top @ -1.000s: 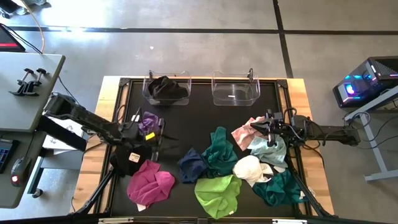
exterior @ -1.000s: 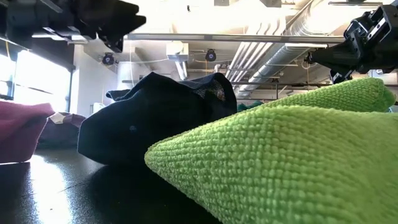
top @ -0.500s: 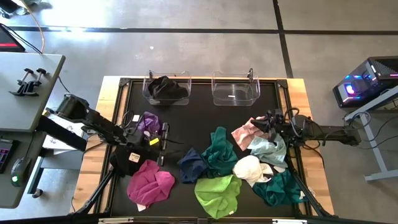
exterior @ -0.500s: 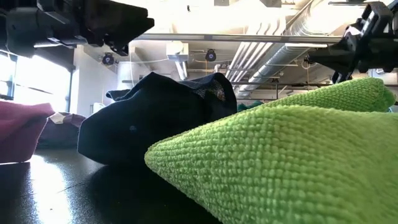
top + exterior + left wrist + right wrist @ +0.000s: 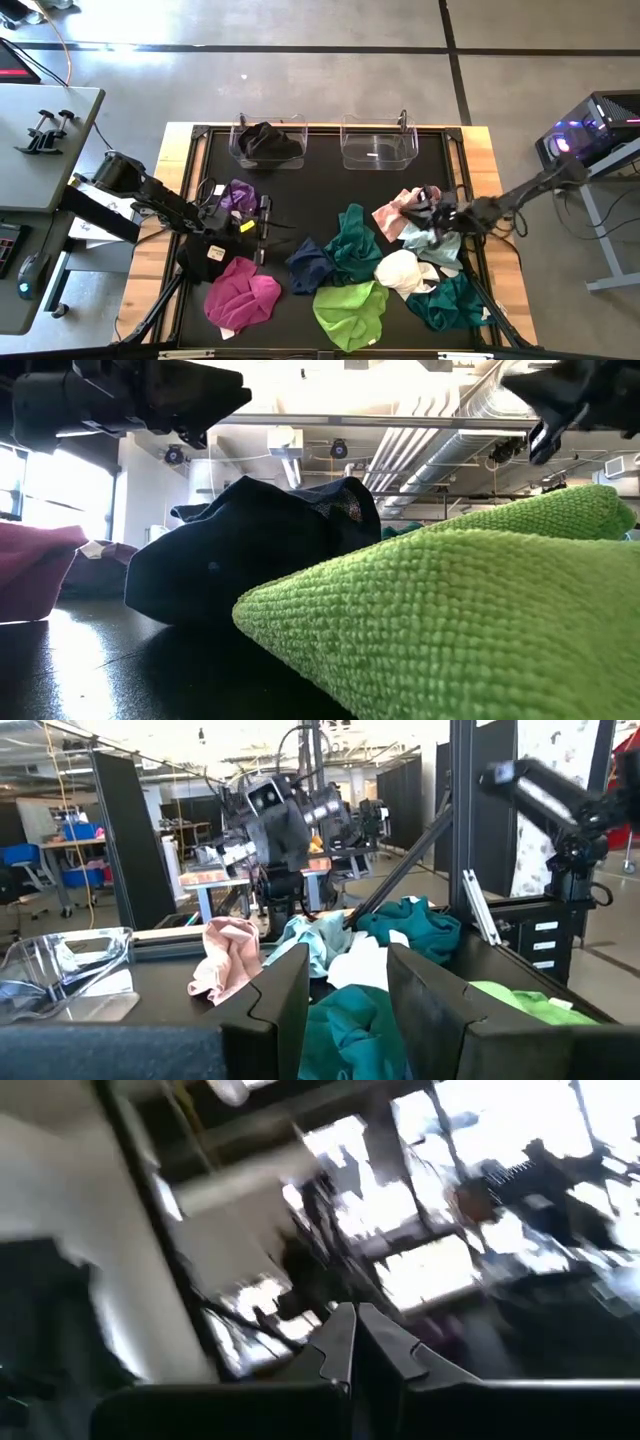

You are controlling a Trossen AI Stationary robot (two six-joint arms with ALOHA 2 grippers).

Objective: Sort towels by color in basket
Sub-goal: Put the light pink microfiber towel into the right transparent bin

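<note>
The towels (image 5: 350,250) lie crumpled all over the worktop (image 5: 320,190), with one black towel (image 5: 268,142) already in the left bin (image 5: 240,150). They look light, floppy and easy to snag: pinch a raised fold. No real long axis. Left gripper (image 5: 262,228) sits near the purple towel (image 5: 238,196), fingers (image 5: 285,1000) apart; right gripper (image 5: 437,212) has its fingers together, empty.
</note>
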